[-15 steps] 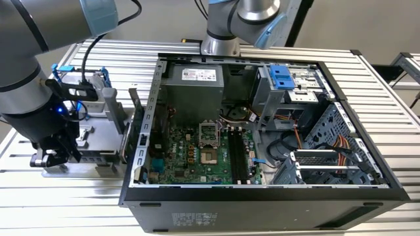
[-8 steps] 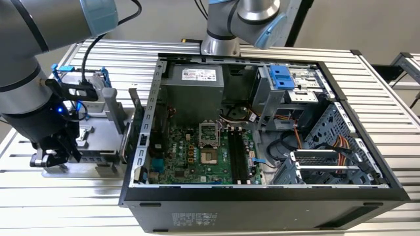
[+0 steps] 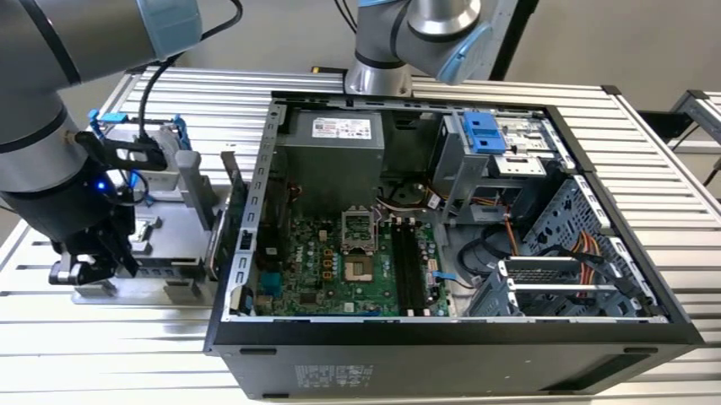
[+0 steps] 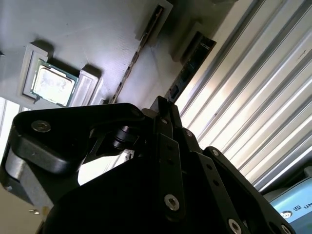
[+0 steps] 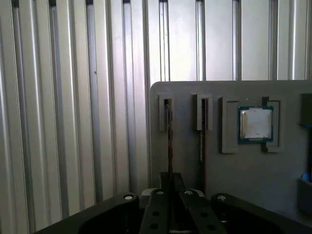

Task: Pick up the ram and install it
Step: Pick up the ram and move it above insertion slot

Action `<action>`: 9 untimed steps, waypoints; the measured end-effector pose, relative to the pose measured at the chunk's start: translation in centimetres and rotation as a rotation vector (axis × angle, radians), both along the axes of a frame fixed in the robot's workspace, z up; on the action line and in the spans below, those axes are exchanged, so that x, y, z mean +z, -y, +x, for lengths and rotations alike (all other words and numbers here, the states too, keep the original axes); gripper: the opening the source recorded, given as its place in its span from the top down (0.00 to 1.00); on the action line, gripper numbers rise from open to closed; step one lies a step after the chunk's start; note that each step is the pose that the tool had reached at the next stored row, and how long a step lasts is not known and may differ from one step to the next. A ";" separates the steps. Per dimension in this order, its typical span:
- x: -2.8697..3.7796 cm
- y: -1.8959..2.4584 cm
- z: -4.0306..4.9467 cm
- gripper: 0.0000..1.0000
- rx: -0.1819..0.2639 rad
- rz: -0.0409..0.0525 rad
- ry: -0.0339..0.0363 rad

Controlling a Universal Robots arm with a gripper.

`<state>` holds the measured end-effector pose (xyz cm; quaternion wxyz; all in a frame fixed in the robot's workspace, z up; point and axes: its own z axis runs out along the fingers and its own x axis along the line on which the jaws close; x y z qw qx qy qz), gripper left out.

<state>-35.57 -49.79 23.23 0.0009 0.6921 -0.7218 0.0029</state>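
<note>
The slatted aluminium table (image 3: 664,160) spreads beneath the claw (image 5: 171,183) and well beyond it, gleaming under bright light, with a pale wall (image 3: 609,38) past its far edge.

End of ram (image 5: 169,139) behind tool (image 5: 170,181)

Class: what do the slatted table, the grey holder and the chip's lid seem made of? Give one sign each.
The slatted table: likely aluminium, brushed; bright streaky glare along ribs. The grey holder: probably matte plastic; even, dull grey, no glints. The chip's lid: seemingly metal, satin silver sheen.
</note>
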 end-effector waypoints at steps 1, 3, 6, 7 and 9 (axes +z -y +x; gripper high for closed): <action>0.18 0.00 0.00 1.00 0.000 0.0000 -0.0001; 0.55 0.00 0.00 1.00 0.000 -0.0001 -0.0001; 1.10 -0.02 -0.01 1.00 0.000 0.0000 0.0000; 1.27 -0.02 -0.01 1.00 0.000 0.0000 0.0001; 1.63 -0.02 -0.01 1.00 0.000 0.0000 -0.0001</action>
